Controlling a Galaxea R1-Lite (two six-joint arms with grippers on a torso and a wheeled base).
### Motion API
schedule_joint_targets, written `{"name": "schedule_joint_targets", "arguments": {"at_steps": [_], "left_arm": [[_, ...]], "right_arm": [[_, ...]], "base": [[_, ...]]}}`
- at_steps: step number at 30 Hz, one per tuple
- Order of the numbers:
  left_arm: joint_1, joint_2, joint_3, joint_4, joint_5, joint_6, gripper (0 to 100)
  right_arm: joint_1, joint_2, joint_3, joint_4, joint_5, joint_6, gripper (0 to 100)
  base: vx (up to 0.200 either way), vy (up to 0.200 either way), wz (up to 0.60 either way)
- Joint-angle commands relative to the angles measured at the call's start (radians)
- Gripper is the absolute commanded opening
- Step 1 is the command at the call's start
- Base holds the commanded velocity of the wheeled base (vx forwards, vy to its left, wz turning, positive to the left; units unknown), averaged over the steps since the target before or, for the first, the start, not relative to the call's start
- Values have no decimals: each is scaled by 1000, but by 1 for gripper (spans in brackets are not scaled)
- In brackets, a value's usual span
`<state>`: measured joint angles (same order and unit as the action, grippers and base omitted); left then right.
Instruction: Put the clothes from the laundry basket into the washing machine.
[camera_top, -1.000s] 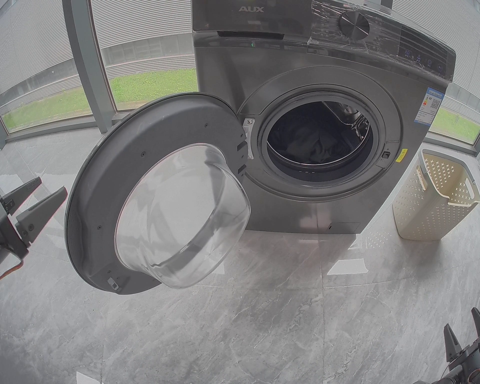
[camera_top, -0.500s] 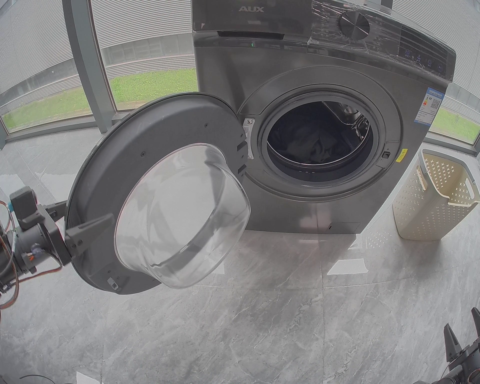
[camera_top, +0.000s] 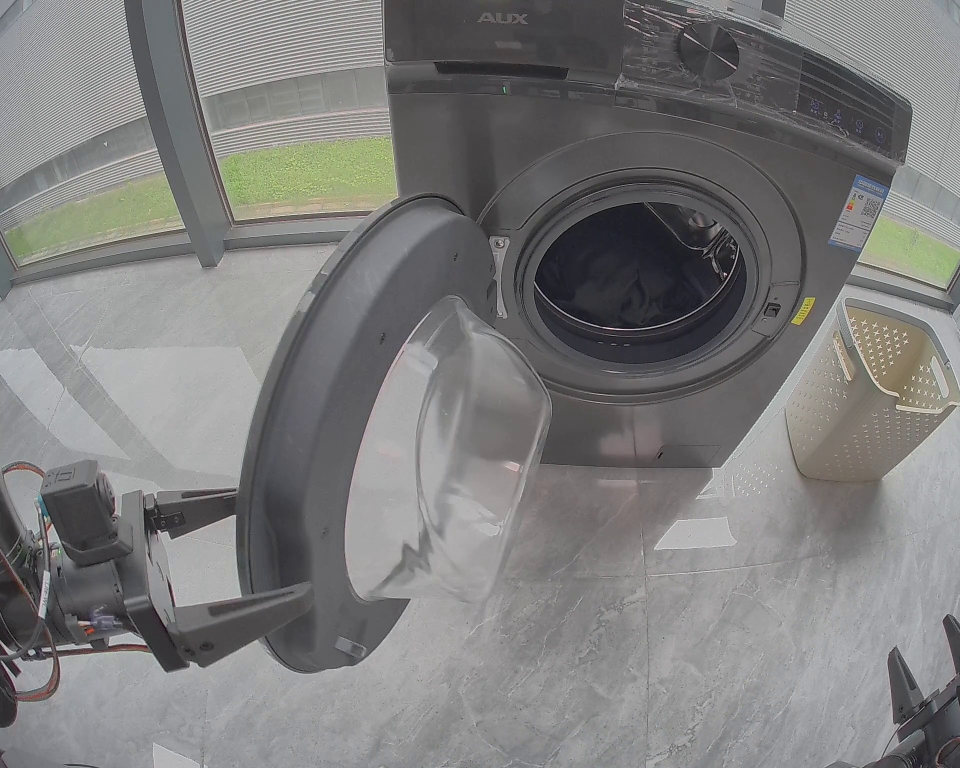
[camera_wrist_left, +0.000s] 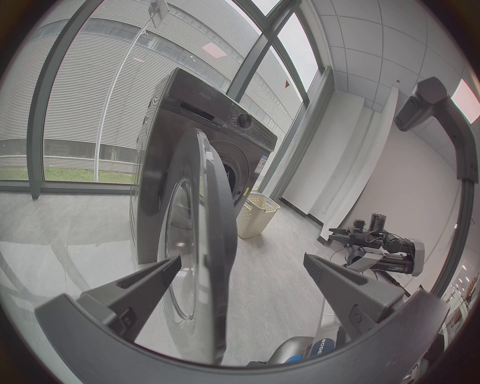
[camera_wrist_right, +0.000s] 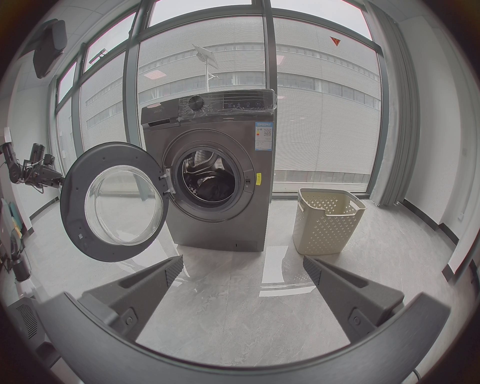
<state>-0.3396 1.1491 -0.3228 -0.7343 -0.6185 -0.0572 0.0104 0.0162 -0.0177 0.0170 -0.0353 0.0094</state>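
Note:
The grey washing machine (camera_top: 640, 120) stands with its round door (camera_top: 330, 420) swung partway out. Dark clothes (camera_top: 625, 285) lie inside the drum. A cream laundry basket (camera_top: 870, 400) stands on the floor to the right of the machine, and I see no clothes in it. My left gripper (camera_top: 272, 546) is open at the door's lower outer edge, one finger behind the door and one in front of its rim (camera_wrist_left: 220, 225). Low at the right, far from the machine, my right gripper (camera_top: 925, 650) is open and holds nothing.
Grey marble floor (camera_top: 600, 620) spreads in front of the machine. Tall windows (camera_top: 290, 110) with a grey pillar (camera_top: 180, 130) run behind and to the left. The basket (camera_wrist_right: 327, 220) sits close to the machine's right side.
My left gripper came in from the far left to the door's edge and moved down and right. The door has swung partway towards the machine's opening. The right gripper has not moved.

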Motion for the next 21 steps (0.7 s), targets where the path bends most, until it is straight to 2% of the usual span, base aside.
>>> {"name": "schedule_joint_targets", "arguments": {"at_steps": [1,4,6,8,11,15,17,18,19,20,21], "left_arm": [[-15,-54,18,3,2,-3,100],[-1,-62,24,-1,8,-4,100],[24,-55,14,-1,14,-15,100],[73,-40,11,-5,14,-24,100],[126,11,10,-16,8,-9,100],[189,26,4,-85,-7,-23,100],[229,24,5,-117,-46,-38,100],[231,23,5,-119,-47,-41,100],[272,15,13,-137,-76,-65,100],[289,11,16,-140,-86,-78,100],[289,11,16,-140,-86,-78,100]], "right_arm": [[0,-16,12,0,0,0,100],[0,-16,12,0,0,0,100],[0,-16,12,0,0,0,100],[0,-16,12,0,0,0,100],[0,-16,12,0,0,0,100],[0,-16,12,0,0,0,100],[0,-16,12,0,0,0,100],[0,-16,12,0,0,0,100],[0,-16,12,0,0,0,100],[0,-16,12,0,0,0,100],[0,-16,12,0,0,0,100]], "base": [[0,0,0],[0,0,0],[0,0,0],[0,0,0],[0,0,0],[0,0,0],[0,0,0],[0,0,0],[0,0,0],[0,0,0],[0,0,0]]}}
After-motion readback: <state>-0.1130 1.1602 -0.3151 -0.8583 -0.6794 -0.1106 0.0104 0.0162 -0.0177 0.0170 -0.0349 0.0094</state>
